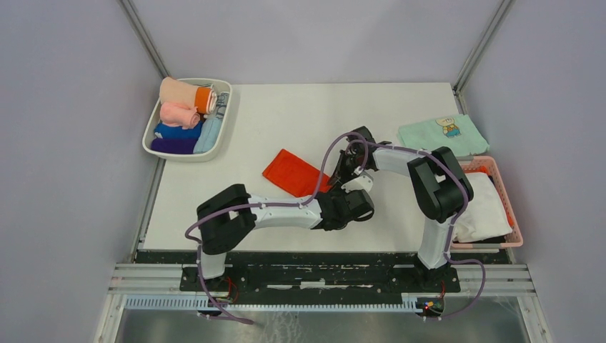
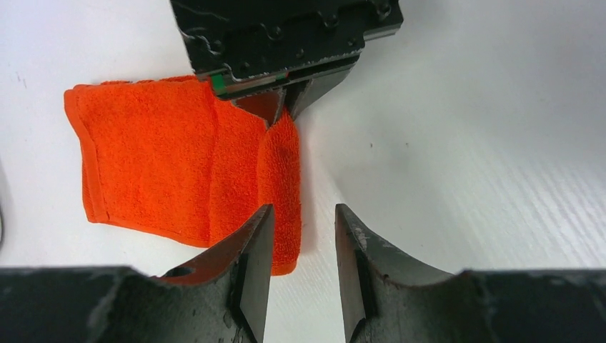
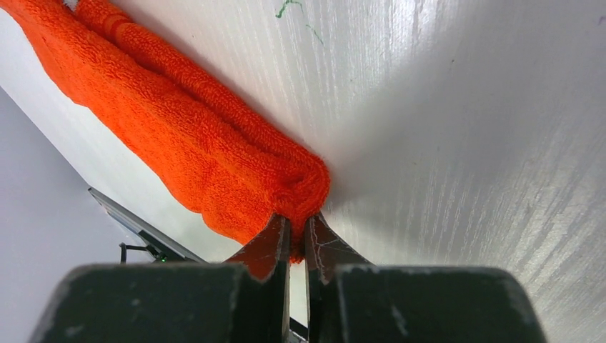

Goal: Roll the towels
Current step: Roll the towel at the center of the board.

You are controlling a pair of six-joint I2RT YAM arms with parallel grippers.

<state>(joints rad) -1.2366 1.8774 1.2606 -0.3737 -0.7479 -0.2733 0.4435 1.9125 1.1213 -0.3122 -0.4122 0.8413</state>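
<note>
Near the front of the table (image 1: 286, 114), the left gripper (image 2: 300, 214) stands with jaws apart, holding nothing, one finger in front of the near corner of the red-orange towel (image 2: 157, 164). Just beyond, at mid-table, the right gripper (image 3: 296, 221) is clamped on the towel's folded edge. Farther back, a white tray (image 1: 179, 156) at the left holds rolled cloths (image 1: 187, 95); a mint-green cloth (image 1: 443, 133) lies at the right.

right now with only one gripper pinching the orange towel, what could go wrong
1. The right gripper pinches only the tip of the folded end of the orange towel, so it could slip free and unfold.
2. The left gripper is open and holds nothing, so the roll may skew.
3. The two grippers sit close together and might bump.
</note>
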